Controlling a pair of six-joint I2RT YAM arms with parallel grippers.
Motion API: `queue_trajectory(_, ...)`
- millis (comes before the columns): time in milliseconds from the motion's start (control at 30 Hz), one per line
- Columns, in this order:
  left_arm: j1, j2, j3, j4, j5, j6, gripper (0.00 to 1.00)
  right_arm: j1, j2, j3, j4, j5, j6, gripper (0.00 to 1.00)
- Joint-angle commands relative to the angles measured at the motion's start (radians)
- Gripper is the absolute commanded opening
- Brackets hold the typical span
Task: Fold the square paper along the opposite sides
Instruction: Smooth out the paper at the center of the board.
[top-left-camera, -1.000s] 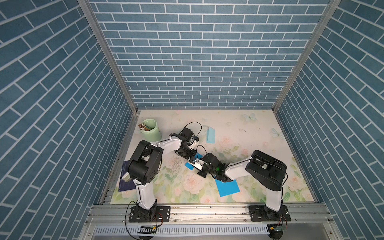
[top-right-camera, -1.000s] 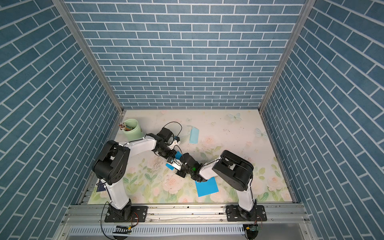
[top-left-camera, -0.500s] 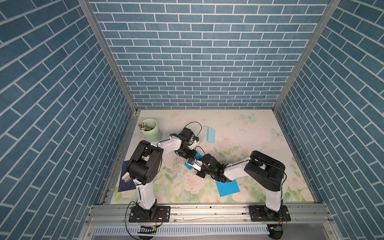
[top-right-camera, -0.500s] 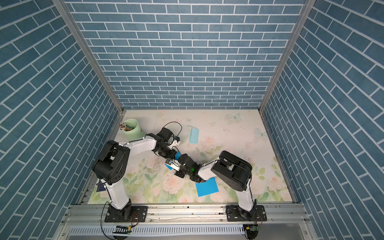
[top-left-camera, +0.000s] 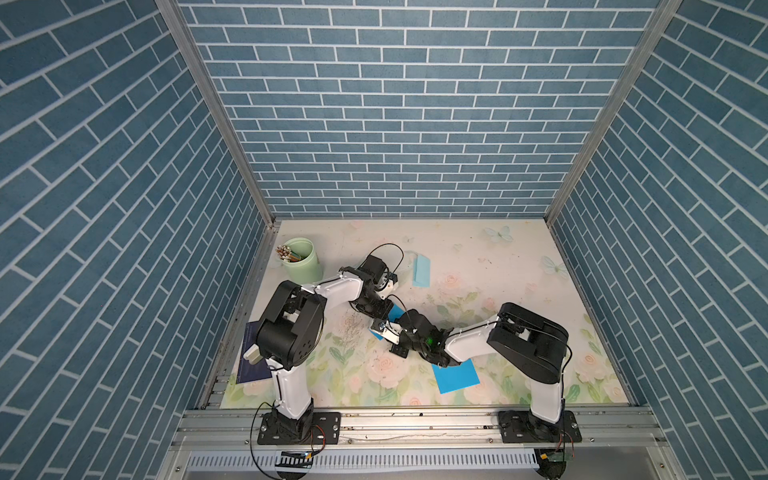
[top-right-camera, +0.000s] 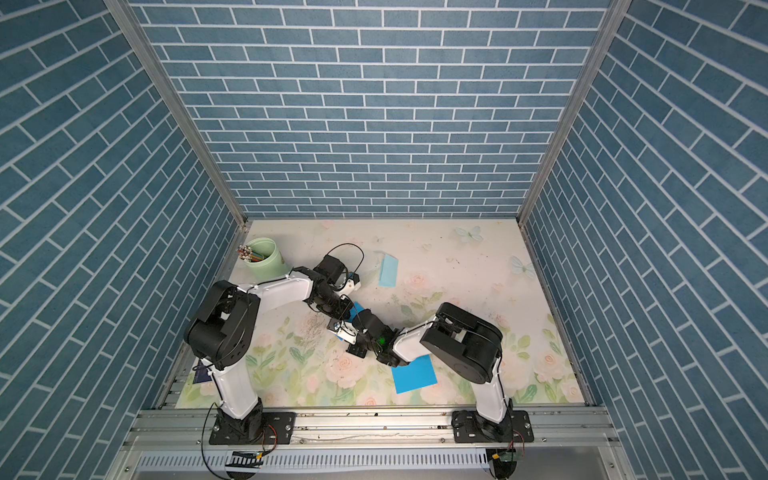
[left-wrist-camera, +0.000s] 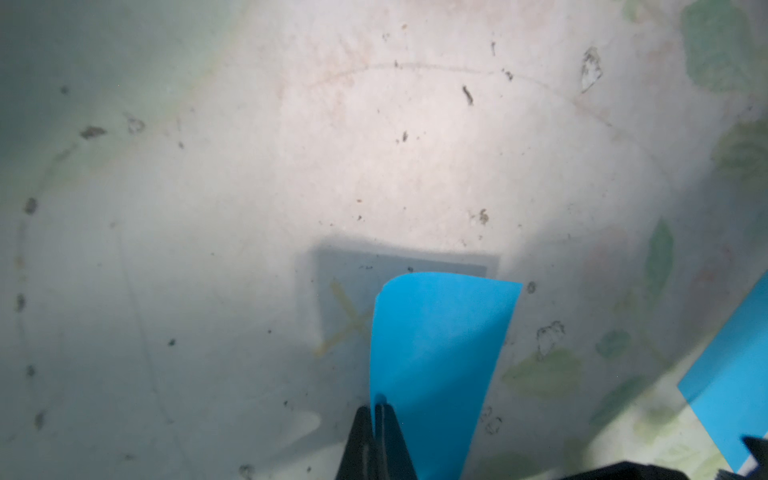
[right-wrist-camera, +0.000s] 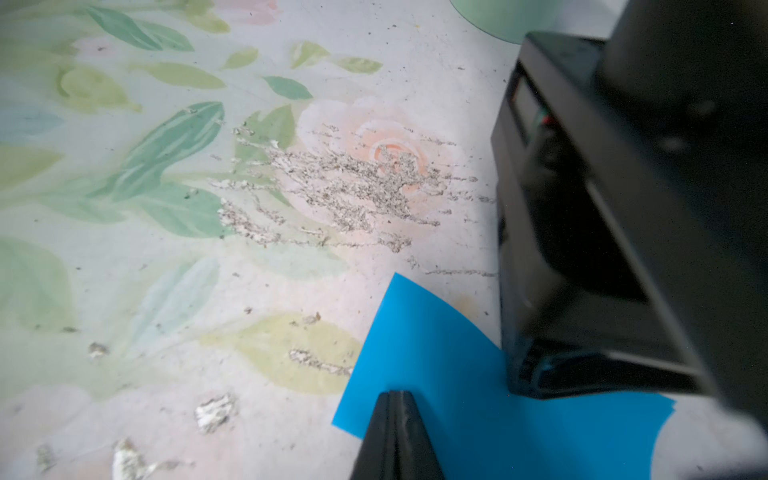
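Shows the right gripper (right-wrist-camera: 392, 397), jaws pressed together on one edge of the blue paper (right-wrist-camera: 449, 365), which is bowed rather than flat. Also shows a black housing (right-wrist-camera: 602, 228) overlapping the paper, grey scuff marks (right-wrist-camera: 345, 187) on the floral tabletop (right-wrist-camera: 145, 291), and a pale green container (right-wrist-camera: 507, 16), mostly cut off.

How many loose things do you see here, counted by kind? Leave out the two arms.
bright blue paper sheet: 2
pale blue folded paper: 1
green cup of pencils: 1
dark blue book: 1
small whitish block: 1
Total: 6
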Motion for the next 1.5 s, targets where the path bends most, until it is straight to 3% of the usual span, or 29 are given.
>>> queue_trajectory(0, 0.014, 0.094, -0.059, -0.057, -0.140, -0.001, 0.00, 0.027, 0.046, -0.029, -0.140, -0.033, -0.012, 0.09)
queue_trajectory(1333, 0.020, 0.090, -0.053, -0.062, -0.140, -0.005, 0.00, 0.086, 0.034, -0.044, -0.183, -0.021, 0.032, 0.09)
queue_trajectory(1467, 0.019, 0.082, -0.062, -0.056, -0.133, -0.007, 0.00, 0.075, -0.078, -0.039, -0.163, -0.022, 0.060, 0.07)
